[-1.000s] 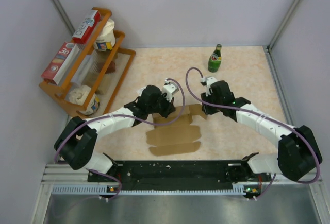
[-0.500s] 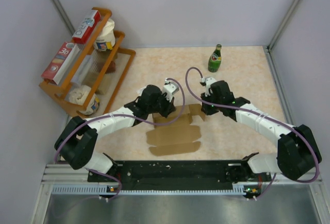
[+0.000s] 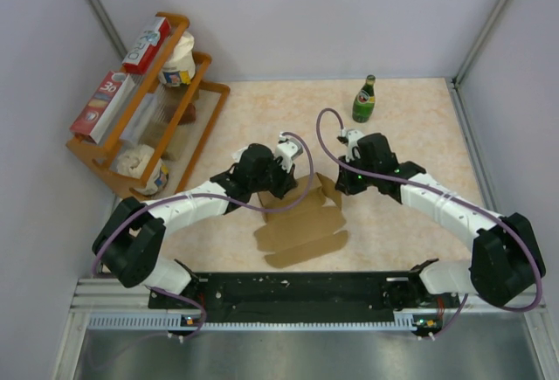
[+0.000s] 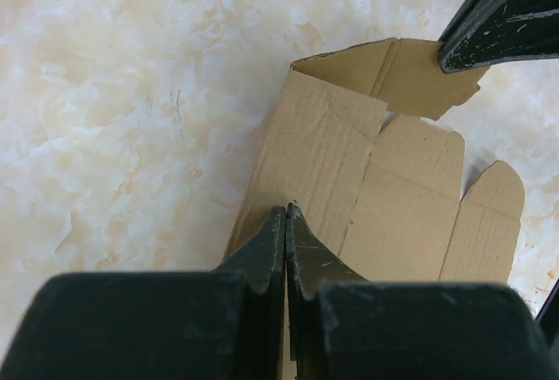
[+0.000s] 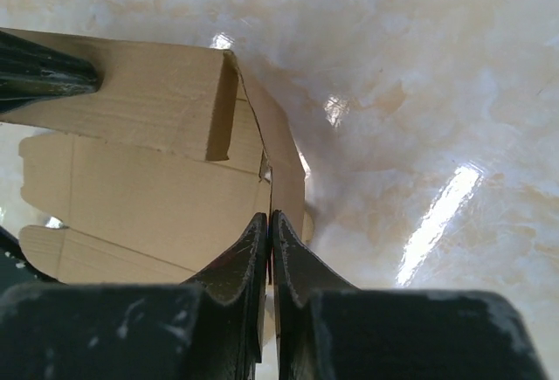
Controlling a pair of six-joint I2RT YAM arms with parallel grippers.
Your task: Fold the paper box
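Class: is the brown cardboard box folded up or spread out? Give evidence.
The paper box is mostly spread: panels lie flat; only far flaps rise, pressed by the left gripper and pinched by the right gripper.

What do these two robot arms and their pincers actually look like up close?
Both the left arm and the right arm have white tube-like links between chunky black joints, with a thin purple cable looping along each. The left gripper and right gripper each end in two black fingers that taper to narrow tips, with a few pale scuff marks on them.
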